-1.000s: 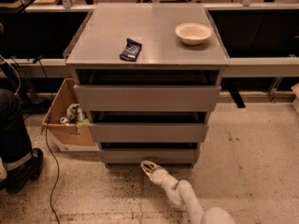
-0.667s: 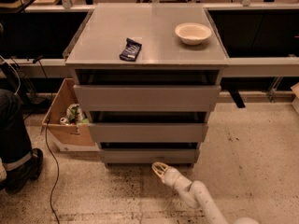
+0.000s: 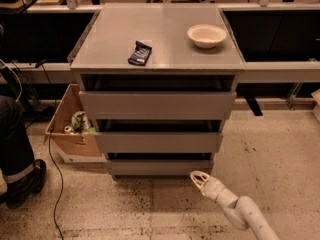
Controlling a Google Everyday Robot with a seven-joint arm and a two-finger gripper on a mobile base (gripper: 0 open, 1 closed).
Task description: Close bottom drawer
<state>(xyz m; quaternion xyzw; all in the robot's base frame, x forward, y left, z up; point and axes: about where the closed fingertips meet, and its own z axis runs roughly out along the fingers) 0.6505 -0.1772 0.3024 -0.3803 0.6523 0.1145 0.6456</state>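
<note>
Just below-right of the bottom drawer (image 3: 159, 167), our gripper (image 3: 198, 178) hovers; its state we cannot tell.
Left of it, a box (image 3: 67, 136); above, bowl (image 3: 206, 35) and packet (image 3: 140, 53).

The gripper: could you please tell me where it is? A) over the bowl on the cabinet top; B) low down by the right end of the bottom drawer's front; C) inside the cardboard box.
B: the gripper is low down, just in front of the right end of the bottom drawer.
</note>
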